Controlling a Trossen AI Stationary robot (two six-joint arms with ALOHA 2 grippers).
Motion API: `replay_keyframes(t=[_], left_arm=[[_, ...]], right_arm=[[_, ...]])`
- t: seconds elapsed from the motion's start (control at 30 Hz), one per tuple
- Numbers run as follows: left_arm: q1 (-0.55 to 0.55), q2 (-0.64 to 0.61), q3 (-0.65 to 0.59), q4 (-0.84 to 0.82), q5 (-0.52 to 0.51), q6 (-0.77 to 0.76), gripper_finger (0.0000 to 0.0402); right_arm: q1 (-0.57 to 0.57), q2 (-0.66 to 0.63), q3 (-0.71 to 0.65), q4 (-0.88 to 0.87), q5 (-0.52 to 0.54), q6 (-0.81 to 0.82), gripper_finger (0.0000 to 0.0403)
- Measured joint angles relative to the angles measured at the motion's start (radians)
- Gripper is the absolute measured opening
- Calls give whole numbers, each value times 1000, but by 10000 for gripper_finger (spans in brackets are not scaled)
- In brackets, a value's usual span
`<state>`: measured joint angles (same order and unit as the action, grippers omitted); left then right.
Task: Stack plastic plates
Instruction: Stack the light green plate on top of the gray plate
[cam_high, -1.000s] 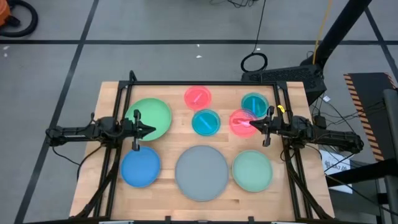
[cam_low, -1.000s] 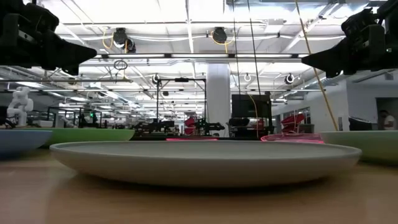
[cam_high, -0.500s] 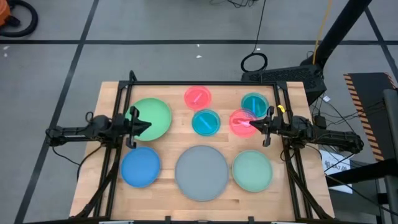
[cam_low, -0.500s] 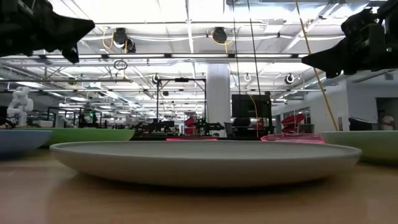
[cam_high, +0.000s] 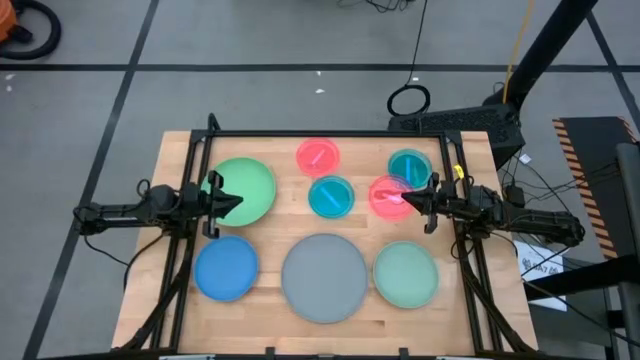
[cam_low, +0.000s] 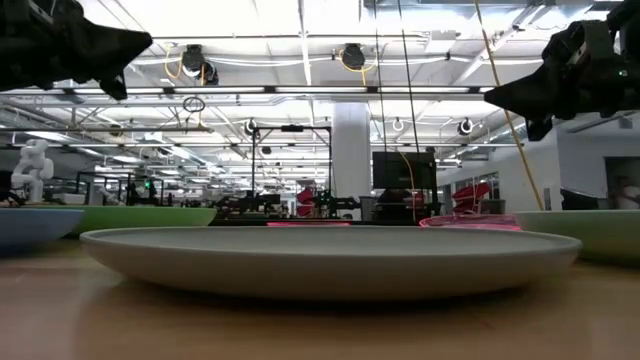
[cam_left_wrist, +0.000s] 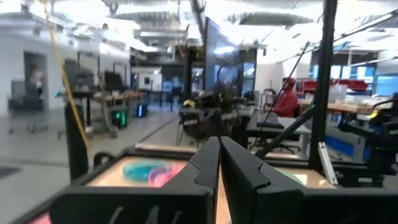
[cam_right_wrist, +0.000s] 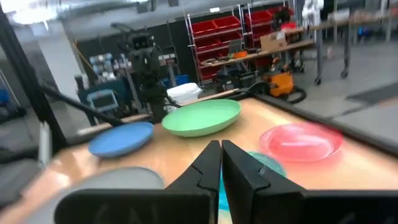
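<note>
Plates are spread singly across the wooden table (cam_high: 270, 225); none is stacked, though one pink plate (cam_high: 388, 196) is seen overlapping the rim of a teal plate (cam_high: 408, 168) at the far right. Front row, as noted from above: blue plate (cam_high: 225, 269) at left, large grey plate (cam_high: 324, 277) in the middle, pale green plate (cam_high: 405, 274) at right. Behind them: green plate (cam_high: 246, 189) at left, a second teal plate (cam_high: 331, 196) near the centre, a second pink plate (cam_high: 318, 155) toward the far edge. Bare wood is left between most plates, with a wider strip between the green plate and the centre teal one. The blue and pale green plates are set well in from the table's side edges.

Left gripper (cam_high: 238, 204) is held above the green plate, raised clear of it as shown in the low view. Its fingers (cam_left_wrist: 206, 163) are pressed together, nothing between them.

Right gripper (cam_high: 404, 199) is held over the overlapping pink plate, also raised. Its fingers (cam_right_wrist: 210, 163) are likewise closed on nothing.
</note>
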<state>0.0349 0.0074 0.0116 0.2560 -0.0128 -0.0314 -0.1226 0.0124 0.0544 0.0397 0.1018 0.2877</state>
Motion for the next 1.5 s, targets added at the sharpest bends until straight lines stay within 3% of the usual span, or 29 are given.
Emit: replay_keyframes(t=[0.13,0.27,0.47,0.57,0.67,0.8,1.13,1.33,1.5], left_arm=[[0,0,0,-37,-158,-30,24],[0,0,0,-55,-282,22,24],[-5,1,-1,-150,-235,46,24],[-11,0,-1,-111,-230,-105,24],[-33,2,-1,-70,-160,-270,24],[-93,24,-1,-47,-112,-366,24],[-216,205,-1,214,-253,-393,24],[-249,336,-1,220,-379,-463,24],[-249,393,70,139,-392,-491,24]], right_arm=[[0,3,0,10,7,164,11],[0,4,-1,63,69,185,11],[0,16,-1,102,112,71,11],[5,33,-1,220,97,64,11],[19,61,-1,313,37,63,11],[45,104,-1,374,-26,64,11],[116,214,-1,408,-23,67,11],[116,242,0,512,-21,8,11],[99,246,68,473,-14,-126,11]])
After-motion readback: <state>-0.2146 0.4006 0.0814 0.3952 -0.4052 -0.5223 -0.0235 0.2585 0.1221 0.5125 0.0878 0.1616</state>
